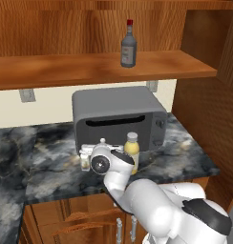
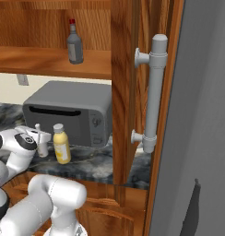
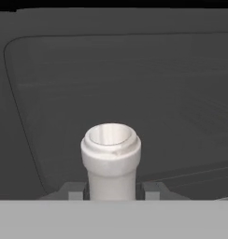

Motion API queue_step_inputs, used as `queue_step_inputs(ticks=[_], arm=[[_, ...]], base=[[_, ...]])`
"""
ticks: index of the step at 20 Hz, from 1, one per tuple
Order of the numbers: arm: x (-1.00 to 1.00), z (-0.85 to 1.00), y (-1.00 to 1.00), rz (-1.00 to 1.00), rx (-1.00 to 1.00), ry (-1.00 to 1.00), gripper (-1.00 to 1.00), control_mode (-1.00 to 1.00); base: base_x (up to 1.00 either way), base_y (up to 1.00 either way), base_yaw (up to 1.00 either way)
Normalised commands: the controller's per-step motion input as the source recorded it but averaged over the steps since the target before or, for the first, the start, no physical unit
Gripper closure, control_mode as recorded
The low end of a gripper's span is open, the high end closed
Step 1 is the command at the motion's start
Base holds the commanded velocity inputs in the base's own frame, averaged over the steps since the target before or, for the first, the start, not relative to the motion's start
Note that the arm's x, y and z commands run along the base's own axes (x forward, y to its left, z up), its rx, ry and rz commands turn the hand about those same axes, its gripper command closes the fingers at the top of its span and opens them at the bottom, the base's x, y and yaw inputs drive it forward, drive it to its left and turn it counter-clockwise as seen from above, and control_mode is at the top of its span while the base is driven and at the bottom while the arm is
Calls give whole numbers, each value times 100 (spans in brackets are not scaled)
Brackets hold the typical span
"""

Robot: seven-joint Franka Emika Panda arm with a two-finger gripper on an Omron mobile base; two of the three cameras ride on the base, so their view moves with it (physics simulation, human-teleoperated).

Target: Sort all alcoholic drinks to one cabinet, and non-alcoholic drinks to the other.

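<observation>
Now, white bottle point(image 3: 110, 161): on tabletop point(image 1: 51, 162), at 9 o'clock of yellow bottle point(image 1: 132, 151).
Tool point(image 3: 111, 190): pinching its neck.
Handling: glass, slippery, fragile, top-heavy; hold below the lip.

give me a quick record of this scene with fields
pincer: closed around the neck of the slim white long-necked bottle
yellow juice bottle with pale grey cap: upright on the dark marble counter, beside the pincer
tall dark grey bottle with red cap: upright on the reddish-brown wall shelf
grey toaster oven: behind the white bottle
</observation>
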Motion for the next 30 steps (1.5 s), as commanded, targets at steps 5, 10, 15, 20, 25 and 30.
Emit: queue_step_inputs(ticks=[5, 10, 15, 20, 25, 30], arm=[[0, 0, 0, 0, 0, 0, 100, -100], [-3, 21, -1, -1, 0, -1, 100, -100], [-6, 45, 8, -5, -5, 0, 100, -100], [-26, 43, 1, -5, -5, 0, 100, -100], [-40, 34, 4, -1, -1, 0, 100, -100], [-43, 38, 2, -2, 0, 0, 100, -100]], base=[[0, 0, 0], [0, 0, 0], [0, 0, 0], [0, 0, 0], [0, 0, 0], [0, 0, 0]])
